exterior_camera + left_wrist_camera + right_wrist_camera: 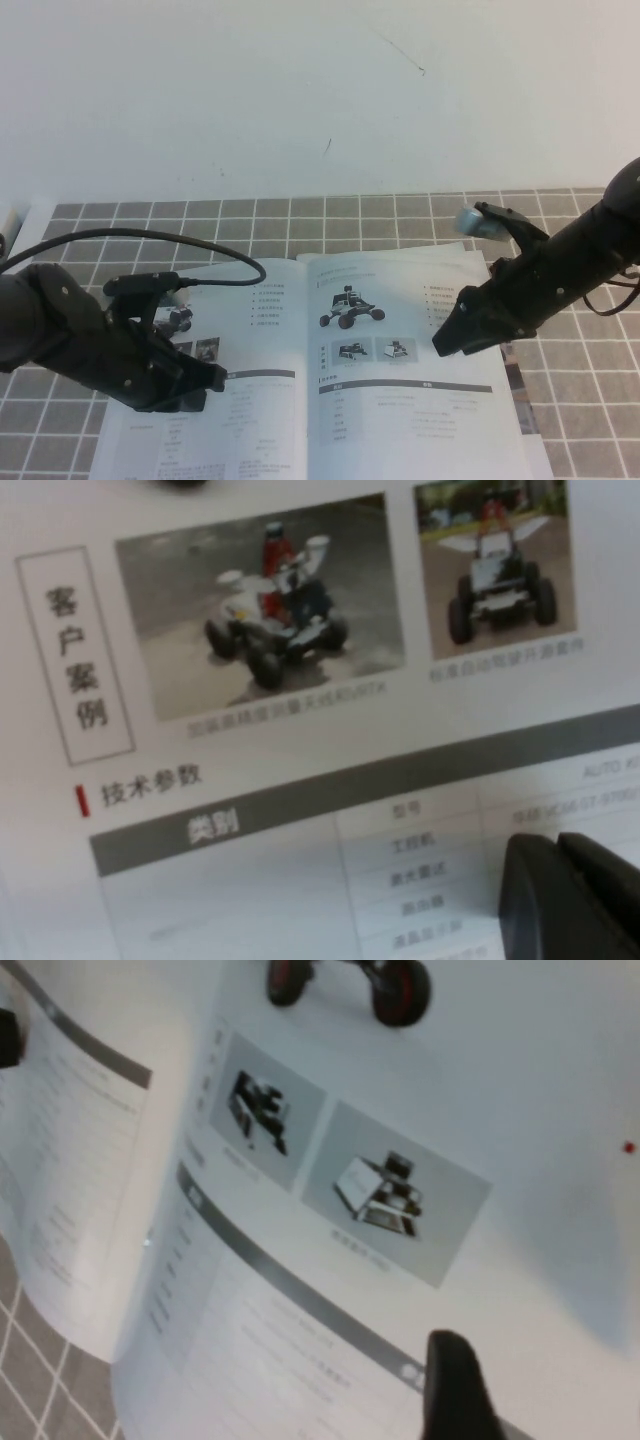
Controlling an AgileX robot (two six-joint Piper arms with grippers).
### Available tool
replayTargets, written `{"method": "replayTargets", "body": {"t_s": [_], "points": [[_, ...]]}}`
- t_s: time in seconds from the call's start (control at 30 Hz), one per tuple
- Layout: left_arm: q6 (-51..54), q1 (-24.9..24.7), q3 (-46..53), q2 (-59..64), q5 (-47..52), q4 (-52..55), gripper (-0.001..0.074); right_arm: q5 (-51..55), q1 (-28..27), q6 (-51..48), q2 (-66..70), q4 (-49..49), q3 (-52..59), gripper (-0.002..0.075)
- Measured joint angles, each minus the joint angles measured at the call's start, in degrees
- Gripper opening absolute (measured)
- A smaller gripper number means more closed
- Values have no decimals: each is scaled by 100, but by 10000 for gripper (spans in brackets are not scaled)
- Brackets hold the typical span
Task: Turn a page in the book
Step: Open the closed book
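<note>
The book [262, 425] lies open on the tiled table at the front centre. The page [392, 402] with the rover photo and two thumbnails is its right-hand leaf; it also shows in the right wrist view [520, 1090]. My left gripper [207, 380] is shut and empty, its tip resting on the left-hand leaf; in the left wrist view the gripper [560, 855] sits on the text table below two vehicle photos. My right gripper [443, 343] hovers low over the middle right of the page, just off its surface or touching it.
The grey-tiled table [420, 215] ends at a white wall behind. A black cable [200, 245] arcs from my left arm over the book's top left. Further leaves [516, 385] stick out under the page's right edge. A white object [10, 215] sits at the far left.
</note>
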Motion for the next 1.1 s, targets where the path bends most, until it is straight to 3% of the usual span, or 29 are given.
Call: {"method": "replayTargets", "body": {"t_s": [0.17,0.33,0.5,0.67,0.93,1.1], "points": [[130,0,0,-397,-211,-101,-4,65,0,-134,-185,106,-46,325],[36,0,0,-929,-429,302,-4,117,0,49,-477,-547,-155,310],[-416,0,0,-742,-359,851,-4,188,0,179,-371,-929,-169,306],[-463,0,0,-278,-350,866,-4,254,0,914,33,-1038,-169,308],[-438,0,0,-32,-386,829,-4,424,0,1447,113,-1601,-169,484],[-438,0,0,-32,-422,768,-4,472,58,1493,113,-1646,-173,517]]}}
